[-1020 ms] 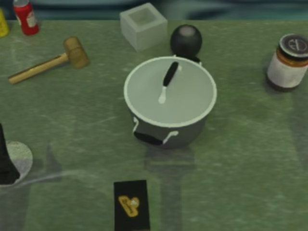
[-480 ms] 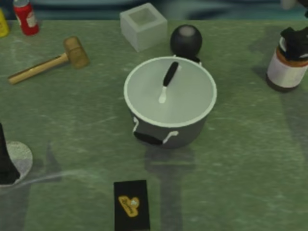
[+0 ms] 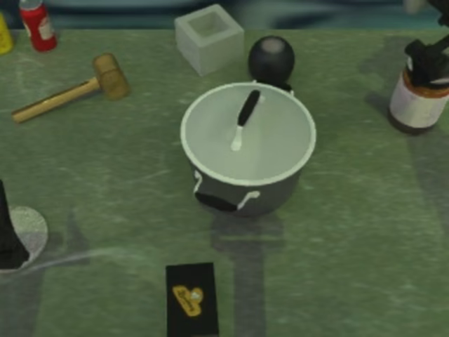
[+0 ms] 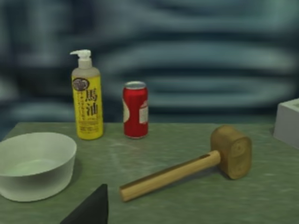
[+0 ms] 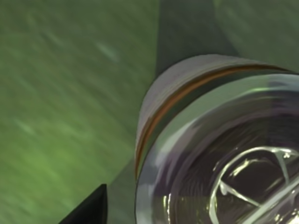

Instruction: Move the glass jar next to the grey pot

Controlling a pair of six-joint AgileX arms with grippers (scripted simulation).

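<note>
Top view: right end effector (image 3: 429, 57) directly over glass jar (image 3: 417, 104).

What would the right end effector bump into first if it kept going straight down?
Most likely the glass jar: the right end effector hangs directly over its dark lid, which fills the right wrist view. How much gap remains is unclear.

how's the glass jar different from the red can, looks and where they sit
The glass jar has a white label, an orange band and a dark base; the red can is red with a small white patch. The jar stands at the table's right edge with the right gripper over its lid; the can stands untouched at the far left corner. The jar looks wider than the can. Both stand upright.
</note>
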